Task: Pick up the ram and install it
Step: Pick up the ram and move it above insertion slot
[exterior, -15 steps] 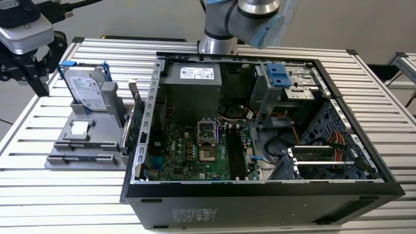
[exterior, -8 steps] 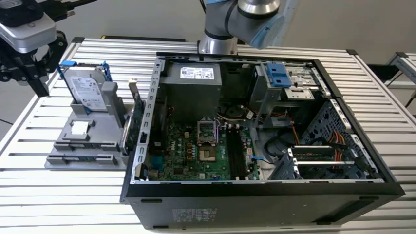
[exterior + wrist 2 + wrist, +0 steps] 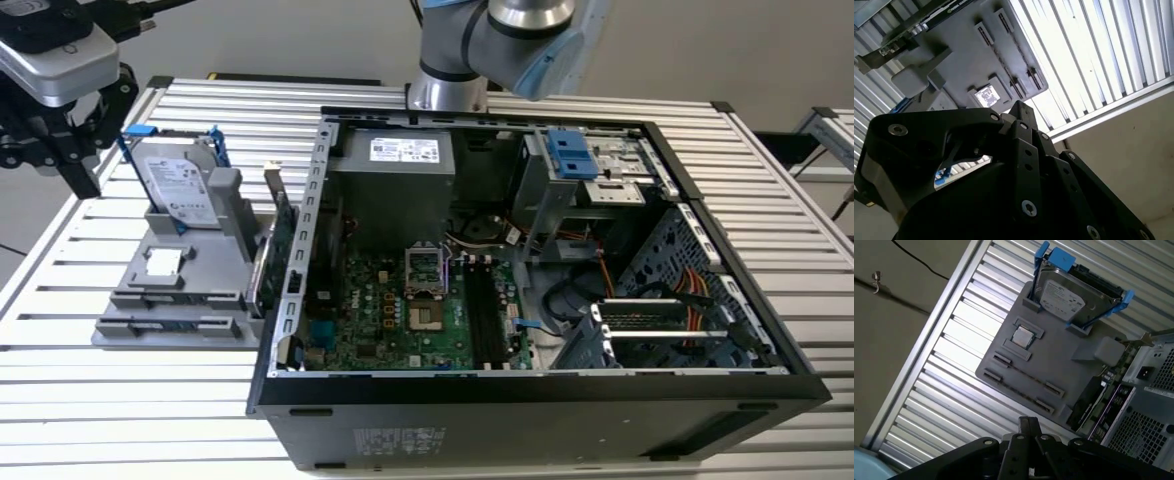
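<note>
My gripper [image 3: 78,165] hangs high at the exterior view's left, above the table edge and beyond the grey parts holder [image 3: 140,285]. Its black body [image 3: 1026,435] also looms in both wrist views, with its tip [image 3: 1016,110] over the holder [image 3: 964,55]. The ram is in the holder's two long slots. Its two sticks appear only as thin dark lines. The open computer case [image 3: 534,390] lies on its side, with the motherboard's black memory slots [image 3: 487,310] exposed.
A silver hard drive in a blue bracket [image 3: 180,180] stands upright in the holder, with a small square chip [image 3: 1022,336] in front of it. A green circuit card [image 3: 276,255] stands between holder and case. The table is ribbed metal [image 3: 120,400].
</note>
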Controlling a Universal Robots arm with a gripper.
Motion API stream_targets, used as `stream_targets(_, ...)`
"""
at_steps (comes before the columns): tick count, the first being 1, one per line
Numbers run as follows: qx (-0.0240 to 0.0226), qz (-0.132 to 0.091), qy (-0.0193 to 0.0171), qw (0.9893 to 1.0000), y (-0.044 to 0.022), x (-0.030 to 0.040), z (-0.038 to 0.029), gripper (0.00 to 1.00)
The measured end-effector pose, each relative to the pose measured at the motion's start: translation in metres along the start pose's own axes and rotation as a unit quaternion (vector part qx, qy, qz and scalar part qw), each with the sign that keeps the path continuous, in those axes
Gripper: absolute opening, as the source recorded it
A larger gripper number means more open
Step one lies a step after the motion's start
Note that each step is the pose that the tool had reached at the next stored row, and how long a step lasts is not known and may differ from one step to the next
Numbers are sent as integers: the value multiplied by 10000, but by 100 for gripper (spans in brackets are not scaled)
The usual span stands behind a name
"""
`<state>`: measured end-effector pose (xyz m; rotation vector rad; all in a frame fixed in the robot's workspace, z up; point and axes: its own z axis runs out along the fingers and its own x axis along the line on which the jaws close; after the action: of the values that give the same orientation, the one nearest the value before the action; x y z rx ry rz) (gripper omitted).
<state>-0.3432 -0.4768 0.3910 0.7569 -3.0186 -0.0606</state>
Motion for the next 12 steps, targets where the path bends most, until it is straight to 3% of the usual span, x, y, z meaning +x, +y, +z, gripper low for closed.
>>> stream_targets(12, 6, -7, -5, 10000, 12, 14, 1, 0)
